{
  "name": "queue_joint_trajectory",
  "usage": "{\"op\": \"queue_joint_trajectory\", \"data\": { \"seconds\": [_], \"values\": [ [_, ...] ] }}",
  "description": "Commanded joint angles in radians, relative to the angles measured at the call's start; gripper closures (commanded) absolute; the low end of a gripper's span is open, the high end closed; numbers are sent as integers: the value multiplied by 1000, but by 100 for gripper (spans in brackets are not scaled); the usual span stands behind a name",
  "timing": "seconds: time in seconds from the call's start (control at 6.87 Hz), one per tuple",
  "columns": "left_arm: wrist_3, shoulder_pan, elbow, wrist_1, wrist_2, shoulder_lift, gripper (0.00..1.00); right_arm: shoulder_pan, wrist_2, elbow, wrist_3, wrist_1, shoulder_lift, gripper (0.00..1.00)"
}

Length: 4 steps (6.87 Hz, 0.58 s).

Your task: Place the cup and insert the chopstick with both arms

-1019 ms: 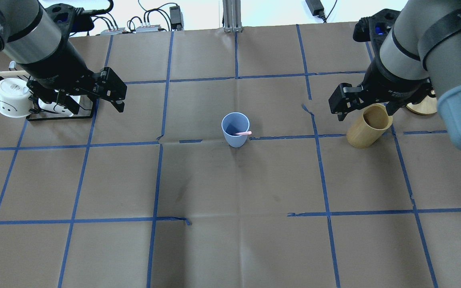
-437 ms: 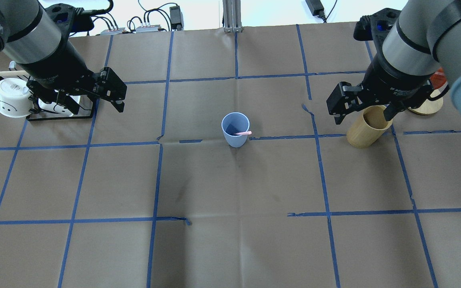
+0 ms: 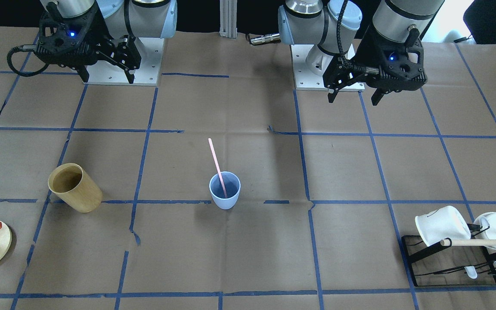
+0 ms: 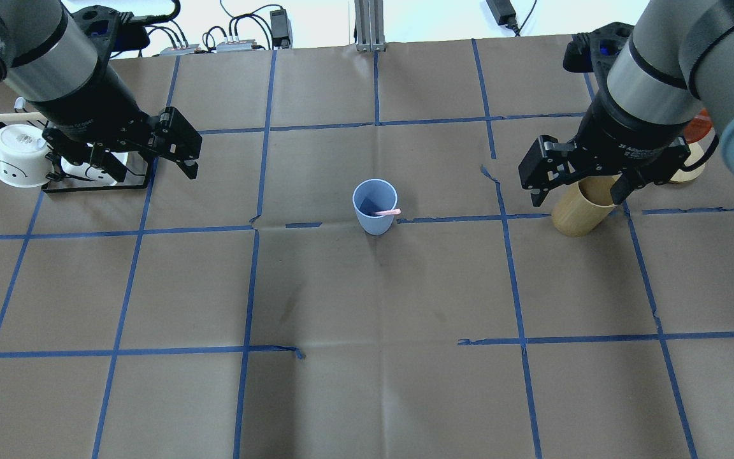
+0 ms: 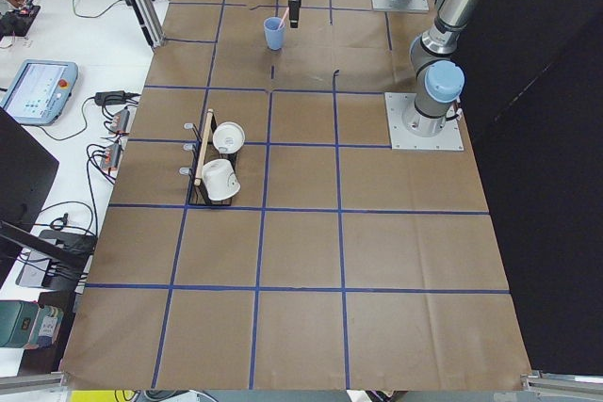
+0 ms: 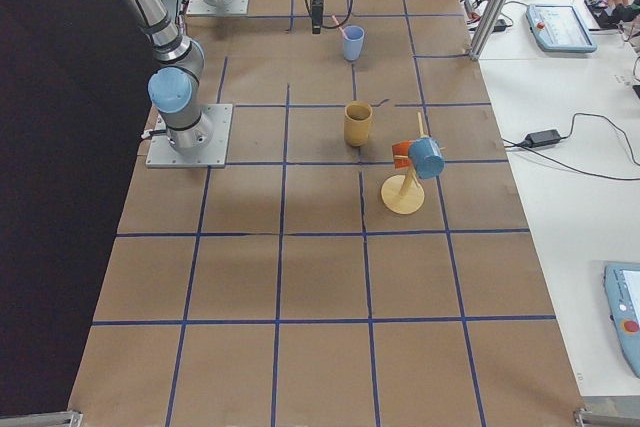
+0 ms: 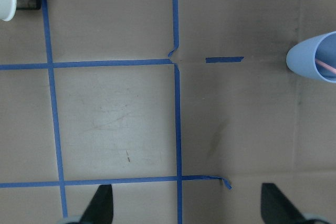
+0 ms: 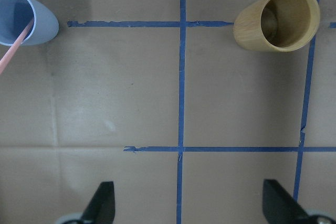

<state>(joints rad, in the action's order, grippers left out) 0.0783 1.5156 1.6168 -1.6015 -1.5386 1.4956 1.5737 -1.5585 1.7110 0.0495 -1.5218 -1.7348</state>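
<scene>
Chopstick [image 3: 216, 162] full-length in cup [image 3: 224, 202] from front — only tip overhead, left claw [image 3: 353, 100] and right claw [image 3: 108, 79] wide

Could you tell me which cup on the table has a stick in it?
The small light-blue cup at the middle: the pink chopstick leans inside it, while the tan bamboo cup holds no stick.

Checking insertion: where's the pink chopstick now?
In the front-facing view, the chopstick stands tilted inside the blue cup near table centre, right of the bamboo cup.

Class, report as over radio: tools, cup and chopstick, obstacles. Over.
Left tool open, empty. Right tool open, empty. Chopstick leaning in cup, mid-table. Wooden cup near right tool, apart.
</scene>
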Motion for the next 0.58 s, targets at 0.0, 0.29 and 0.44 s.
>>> {"op": "queue_joint_trajectory", "data": {
  "seconds": [0.0,0.29,0.44],
  "values": [
    [0,0,0,0,0,0,0,2,6,-1,55,3,3,0],
    [0,0,0,0,0,0,0,2,8,-23,55,3,20,0],
    [0,0,0,2,0,2,0,2,5,-52,55,12,49,0]
  ]
}}
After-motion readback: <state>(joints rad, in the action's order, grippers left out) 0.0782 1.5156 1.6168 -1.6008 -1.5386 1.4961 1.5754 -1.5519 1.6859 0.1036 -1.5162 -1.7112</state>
